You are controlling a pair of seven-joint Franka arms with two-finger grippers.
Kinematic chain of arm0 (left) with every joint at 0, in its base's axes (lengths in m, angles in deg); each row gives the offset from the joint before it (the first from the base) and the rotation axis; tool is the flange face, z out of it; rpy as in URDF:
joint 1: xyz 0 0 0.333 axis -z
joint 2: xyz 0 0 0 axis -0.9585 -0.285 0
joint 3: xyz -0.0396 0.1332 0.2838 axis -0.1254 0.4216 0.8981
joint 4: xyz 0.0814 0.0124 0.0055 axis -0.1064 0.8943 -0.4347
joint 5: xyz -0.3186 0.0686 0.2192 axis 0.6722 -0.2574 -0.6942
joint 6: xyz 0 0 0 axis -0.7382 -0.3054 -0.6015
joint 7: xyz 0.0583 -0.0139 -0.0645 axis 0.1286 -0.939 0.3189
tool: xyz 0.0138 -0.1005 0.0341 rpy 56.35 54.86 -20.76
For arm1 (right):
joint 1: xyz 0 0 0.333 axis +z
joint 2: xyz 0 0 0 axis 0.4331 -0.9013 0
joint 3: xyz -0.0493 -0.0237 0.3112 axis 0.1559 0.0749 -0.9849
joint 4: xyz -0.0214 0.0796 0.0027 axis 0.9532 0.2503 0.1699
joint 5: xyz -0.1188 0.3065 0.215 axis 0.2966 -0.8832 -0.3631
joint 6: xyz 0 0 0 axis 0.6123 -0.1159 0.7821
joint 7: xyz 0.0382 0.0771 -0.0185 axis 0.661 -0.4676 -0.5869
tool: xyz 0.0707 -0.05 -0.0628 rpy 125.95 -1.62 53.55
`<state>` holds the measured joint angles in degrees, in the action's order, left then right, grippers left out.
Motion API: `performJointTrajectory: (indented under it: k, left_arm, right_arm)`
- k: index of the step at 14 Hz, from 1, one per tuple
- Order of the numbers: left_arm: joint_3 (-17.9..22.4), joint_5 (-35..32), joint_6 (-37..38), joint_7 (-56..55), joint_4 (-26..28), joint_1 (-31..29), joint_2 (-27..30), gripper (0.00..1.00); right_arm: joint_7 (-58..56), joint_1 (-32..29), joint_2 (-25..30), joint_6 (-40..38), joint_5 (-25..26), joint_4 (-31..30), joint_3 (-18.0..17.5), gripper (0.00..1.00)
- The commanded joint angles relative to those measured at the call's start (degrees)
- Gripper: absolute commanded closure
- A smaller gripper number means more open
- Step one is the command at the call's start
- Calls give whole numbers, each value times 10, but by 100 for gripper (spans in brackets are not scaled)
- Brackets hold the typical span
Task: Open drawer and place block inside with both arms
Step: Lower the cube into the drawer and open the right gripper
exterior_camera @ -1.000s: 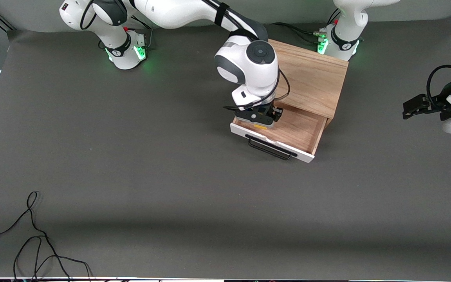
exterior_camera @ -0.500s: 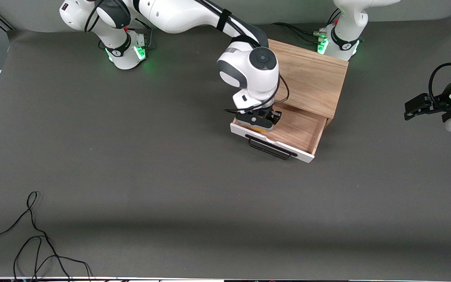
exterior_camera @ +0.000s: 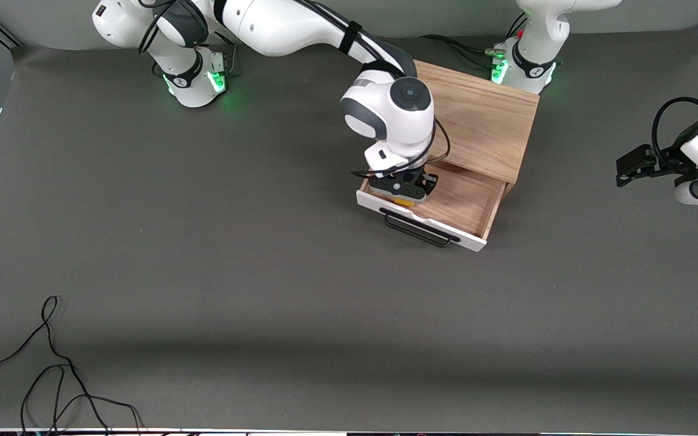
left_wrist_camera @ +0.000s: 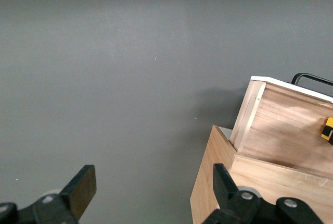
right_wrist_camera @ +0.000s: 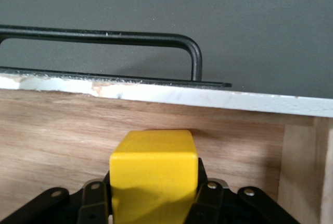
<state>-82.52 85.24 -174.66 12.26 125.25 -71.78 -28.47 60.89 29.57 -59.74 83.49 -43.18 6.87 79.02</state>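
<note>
Block (right_wrist_camera: 154,174): small yellow cube, pinched between the fingers of the right gripper (exterior_camera: 398,192), low inside the open drawer (exterior_camera: 464,200), close to the inner face of the white front panel (right_wrist_camera: 166,95). Whether it touches the drawer floor I cannot tell. Drawer stands pulled out of the wooden box (exterior_camera: 482,124) toward the front camera, black wire handle (exterior_camera: 418,230) on its front. Right arm reaches from its base across to the drawer, wrist pointing down. Left gripper (left_wrist_camera: 148,195) hangs over bare table toward the left arm's end, well apart from the box; its fingers stand wide apart and hold nothing; that arm waits. A loose black cable (exterior_camera: 52,369) lies on the table near the front camera.
</note>
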Motion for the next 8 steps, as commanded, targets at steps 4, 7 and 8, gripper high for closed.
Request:
performJointTrajectory:
  k: [4,7,8]
  left_arm:
    - [38,6,2,-1,14,27,19,0]
    - [38,7,11,5,14,26,20,0]
    - [38,7,16,5,13,26,20,0]
  right_arm:
    - [15,5,16,-6,23,20,5,0]
    - [6,-8,77,-18,21,17,7,0]
    - [-5,-17,89,-22,23,17,8,0]
